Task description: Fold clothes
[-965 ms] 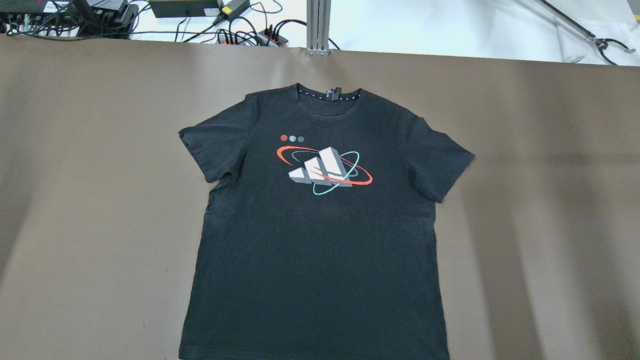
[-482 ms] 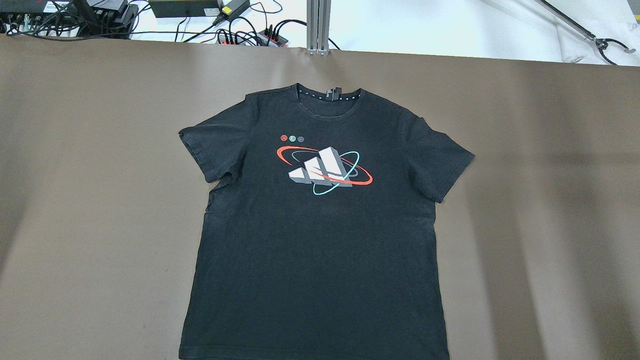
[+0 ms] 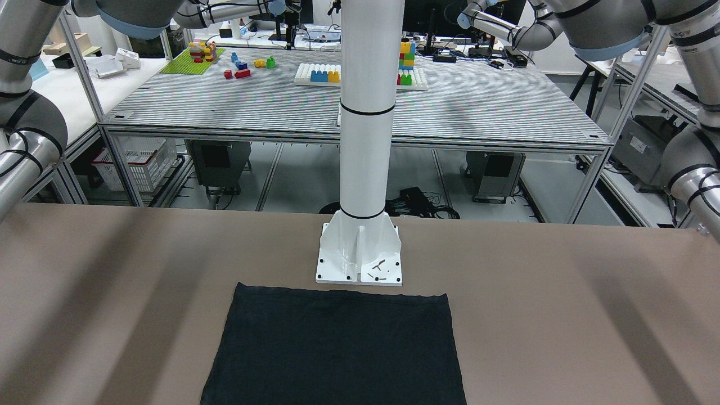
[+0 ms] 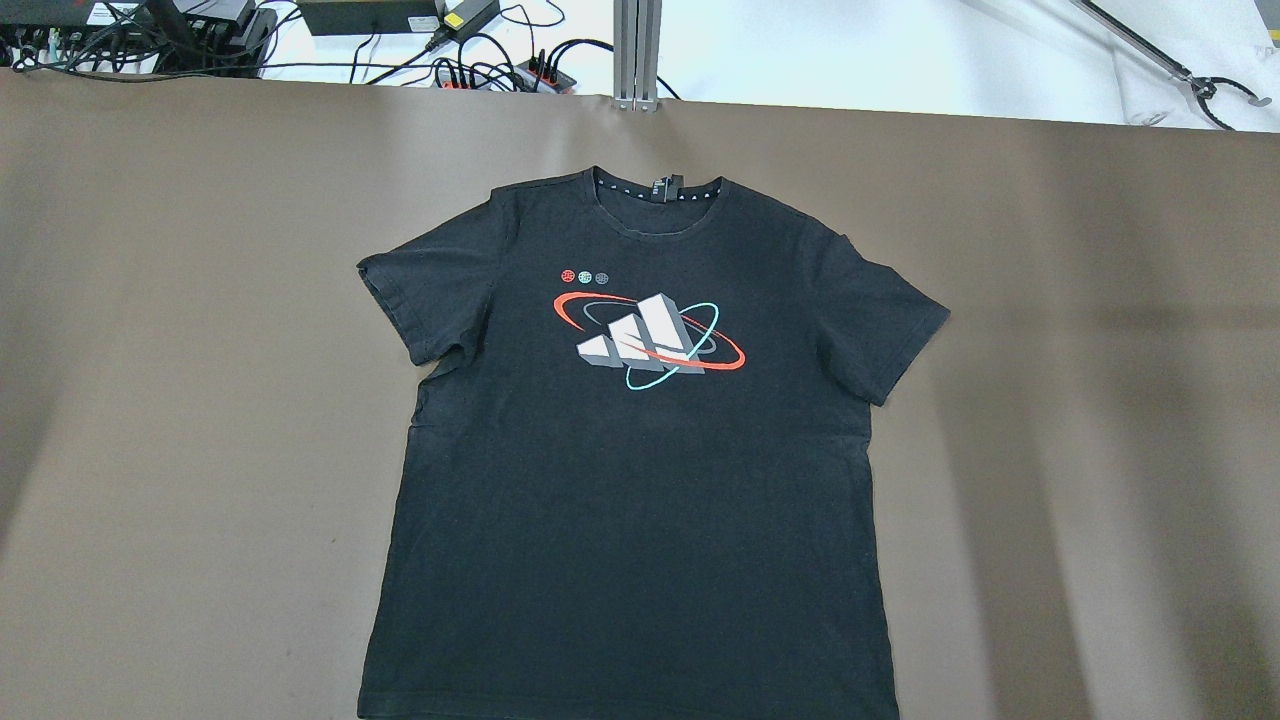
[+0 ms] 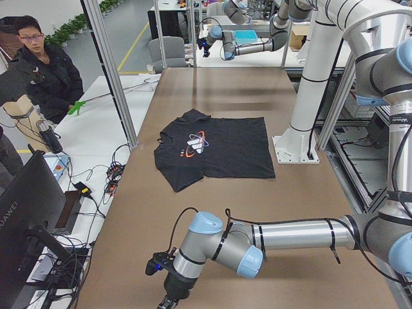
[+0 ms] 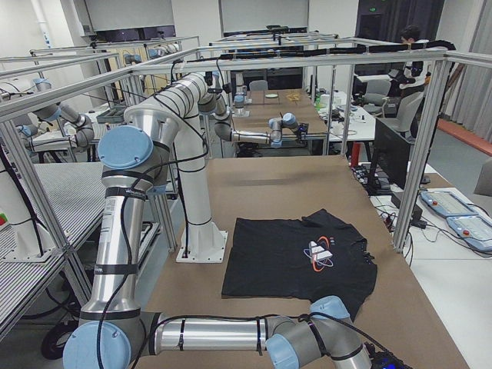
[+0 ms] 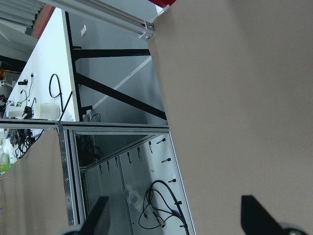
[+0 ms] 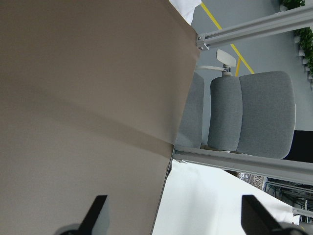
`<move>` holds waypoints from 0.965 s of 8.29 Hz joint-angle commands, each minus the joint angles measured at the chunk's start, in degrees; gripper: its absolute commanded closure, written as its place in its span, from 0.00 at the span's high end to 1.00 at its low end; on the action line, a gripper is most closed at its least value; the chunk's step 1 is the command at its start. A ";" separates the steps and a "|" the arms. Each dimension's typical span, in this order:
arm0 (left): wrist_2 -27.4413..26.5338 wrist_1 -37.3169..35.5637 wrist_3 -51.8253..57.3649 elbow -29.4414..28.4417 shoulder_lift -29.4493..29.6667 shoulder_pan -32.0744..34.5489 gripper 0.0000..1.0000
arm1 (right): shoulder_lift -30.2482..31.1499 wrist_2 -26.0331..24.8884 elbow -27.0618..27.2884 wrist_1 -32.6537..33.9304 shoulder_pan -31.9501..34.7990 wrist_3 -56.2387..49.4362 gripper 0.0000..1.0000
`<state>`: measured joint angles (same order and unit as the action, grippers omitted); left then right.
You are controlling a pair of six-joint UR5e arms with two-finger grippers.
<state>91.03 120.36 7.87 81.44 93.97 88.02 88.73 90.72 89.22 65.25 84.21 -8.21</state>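
The clothes are one black T-shirt (image 4: 640, 480) with a white, red and teal chest print (image 4: 650, 340). It lies flat and face up in the middle of the brown table, collar toward the far edge. Its hem lies just in front of the white pillar base (image 3: 360, 259). It also shows in the front view (image 3: 337, 349) and both side views (image 5: 219, 148) (image 6: 292, 254). My left gripper (image 7: 176, 220) is open and empty over the table's left end. My right gripper (image 8: 173, 220) is open and empty over the right end. Both are far from the shirt.
An aluminium post (image 4: 637, 55) stands at the far table edge, with cables and a power strip (image 4: 500, 70) behind it. An operator (image 5: 42, 71) stands beyond the far side. A grey chair (image 8: 244, 112) is past the right end.
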 commanded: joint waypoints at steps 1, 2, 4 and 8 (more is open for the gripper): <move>0.11 -0.03 0.04 -0.14 -0.01 -0.04 0.94 | -0.22 1.29 -0.70 -1.25 -0.62 2.66 0.95; 0.46 0.05 -0.05 -0.05 0.07 -0.04 0.94 | -0.92 2.61 -1.58 -1.35 -0.89 4.59 0.95; 3.00 0.05 0.04 -0.23 -0.01 -0.04 0.94 | -1.10 9.80 -1.59 -5.11 -2.98 10.81 0.95; 4.84 0.05 -0.48 -0.14 0.42 -0.13 0.94 | -7.85 15.26 -3.34 -5.75 -10.62 24.08 0.95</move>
<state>94.43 120.41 7.64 81.27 94.00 87.97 84.51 103.27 86.70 59.68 77.50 9.52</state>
